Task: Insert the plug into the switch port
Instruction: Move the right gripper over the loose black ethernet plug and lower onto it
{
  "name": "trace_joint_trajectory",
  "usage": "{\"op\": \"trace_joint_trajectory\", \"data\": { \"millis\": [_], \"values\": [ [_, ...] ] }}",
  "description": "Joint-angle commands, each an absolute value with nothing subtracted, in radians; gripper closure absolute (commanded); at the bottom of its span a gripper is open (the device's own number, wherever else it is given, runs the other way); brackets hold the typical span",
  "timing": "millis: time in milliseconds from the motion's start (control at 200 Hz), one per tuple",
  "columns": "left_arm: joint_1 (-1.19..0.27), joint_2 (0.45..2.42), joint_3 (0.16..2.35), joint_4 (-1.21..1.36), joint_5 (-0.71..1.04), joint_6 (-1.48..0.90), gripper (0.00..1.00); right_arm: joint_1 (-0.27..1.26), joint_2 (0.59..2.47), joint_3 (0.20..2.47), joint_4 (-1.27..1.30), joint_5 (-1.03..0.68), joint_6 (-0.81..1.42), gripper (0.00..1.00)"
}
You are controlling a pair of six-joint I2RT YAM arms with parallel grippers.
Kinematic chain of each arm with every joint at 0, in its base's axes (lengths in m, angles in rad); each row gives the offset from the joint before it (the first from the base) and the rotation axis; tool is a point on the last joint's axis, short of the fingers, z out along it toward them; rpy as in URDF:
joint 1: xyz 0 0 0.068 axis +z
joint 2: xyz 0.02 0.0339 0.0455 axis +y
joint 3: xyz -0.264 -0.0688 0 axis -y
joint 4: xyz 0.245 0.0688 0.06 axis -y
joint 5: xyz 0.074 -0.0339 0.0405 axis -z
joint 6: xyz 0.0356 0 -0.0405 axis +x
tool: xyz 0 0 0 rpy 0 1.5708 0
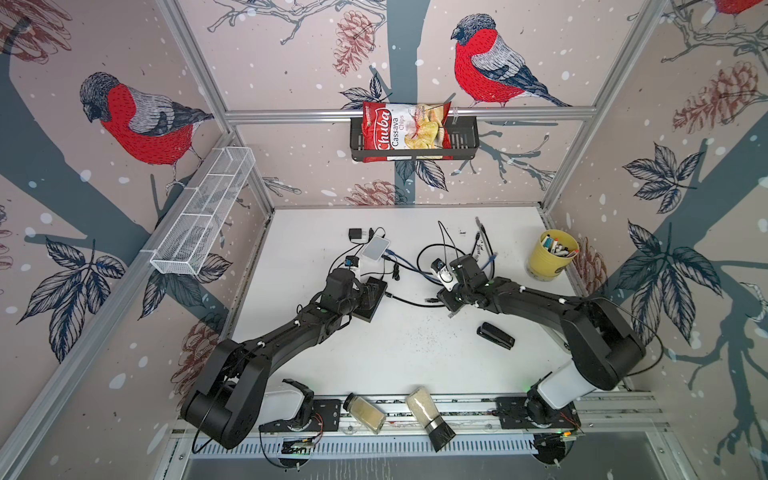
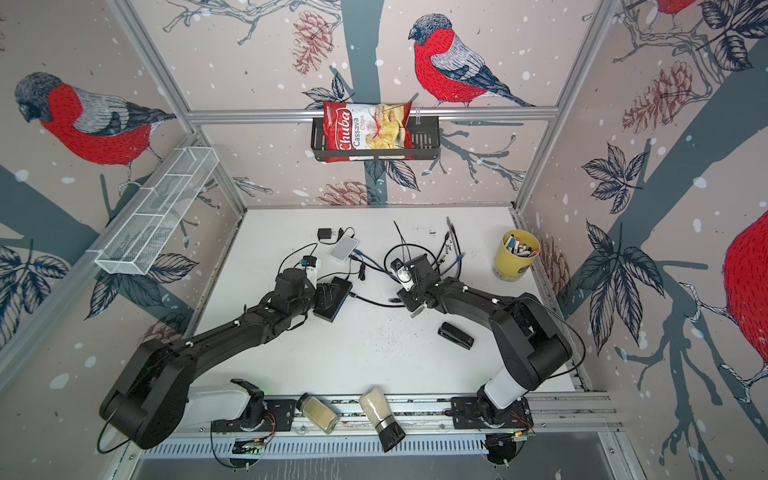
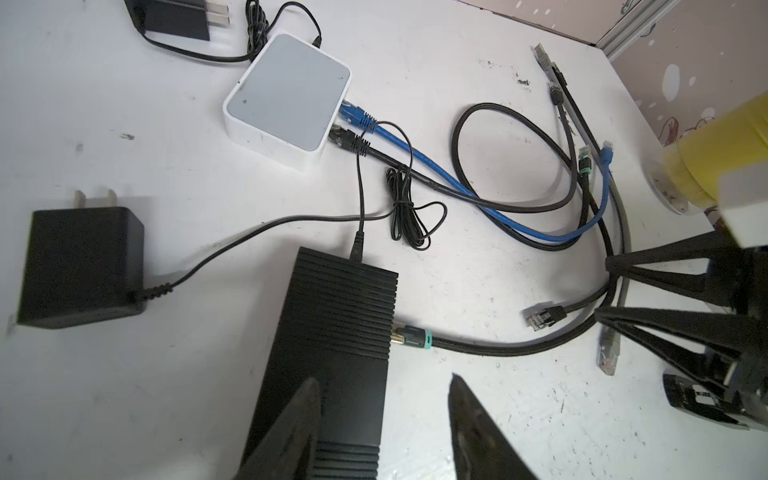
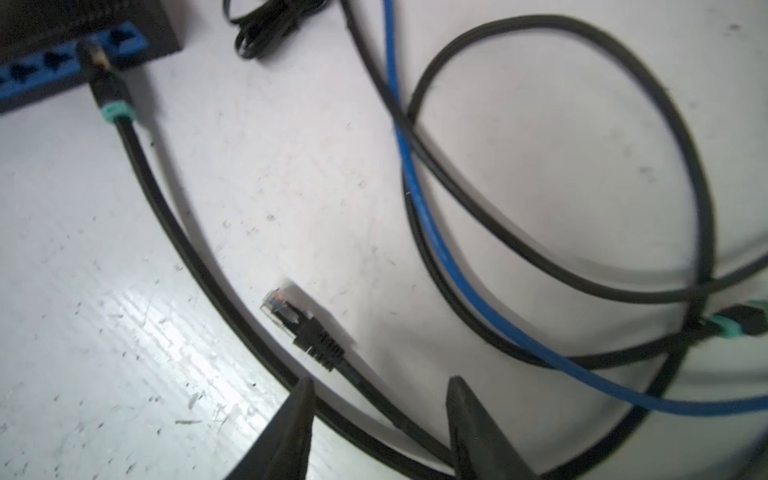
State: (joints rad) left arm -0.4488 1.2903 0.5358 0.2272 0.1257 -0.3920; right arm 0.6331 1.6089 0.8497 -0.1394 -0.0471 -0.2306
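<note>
A loose clear-tipped plug (image 4: 291, 318) w/ ribbed black boot lies flat on the white table (image 1: 415, 353), tip aimed roughly at the ribbed black switch box (image 3: 336, 316) but well apart from it. The right gripper (image 4: 381, 378) sits low behind the boot, jaws spread & straddling the plug's thin black cable without pinching it. A thicker black cable passes under the same jaws (it ends in the teal-ringed plug (image 3: 409, 336), already seated in the switch's blue port row (image 4: 50, 62)). The left gripper (image 3: 382, 378) is spread too: one finger over the switch's top, the other over bare table beside it; can't tell if it presses down. Clutter nr the plug: a blue cable (image 4: 411, 178) & black loops crossing, plus a grey-booted plug (image 3: 609, 353) just beside the right fingers. Farther off sit a white router box (image 3: 286, 91), black wall adapter (image 3: 79, 266), black stapler (image 1: 496, 336) & yellow pen cup (image 1: 548, 262).
</note>
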Motion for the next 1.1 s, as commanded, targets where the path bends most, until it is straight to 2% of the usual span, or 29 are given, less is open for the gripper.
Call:
{"op": "trace_joint_trajectory", "data": {
  "millis": [0, 420, 570, 620, 920, 1096],
  "values": [
    [-0.449, 1.285, 0.533, 0.226, 0.104, -0.372, 0.5, 0.634, 1.641, 0.864, -0.174, -0.129, -0.307, 0.47],
    [-0.449, 1.284, 0.535, 0.222, 0.097, -0.361, 0.5, 0.638, 1.736, 0.896, -0.186, -0.12, -0.345, 0.48],
    [-0.449, 1.287, 0.541, 0.222, 0.1, -0.355, 0.5, 0.64, 1.758, 0.909, -0.194, -0.11, -0.37, 0.61],
    [-0.448, 1.289, 0.544, 0.221, 0.1, -0.352, 0.5, 0.641, 1.765, 0.914, -0.195, -0.109, -0.374, 0.62],
    [-0.449, 1.29, 0.557, 0.204, 0.096, -0.341, 0.5, 0.63, 1.71, 0.928, -0.184, -0.183, -0.362, 0.52],
    [-0.448, 1.295, 0.557, 0.206, 0.097, -0.339, 0.5, 0.592, 1.683, 0.937, -0.167, -0.216, -0.345, 0.53]
  ]
}}
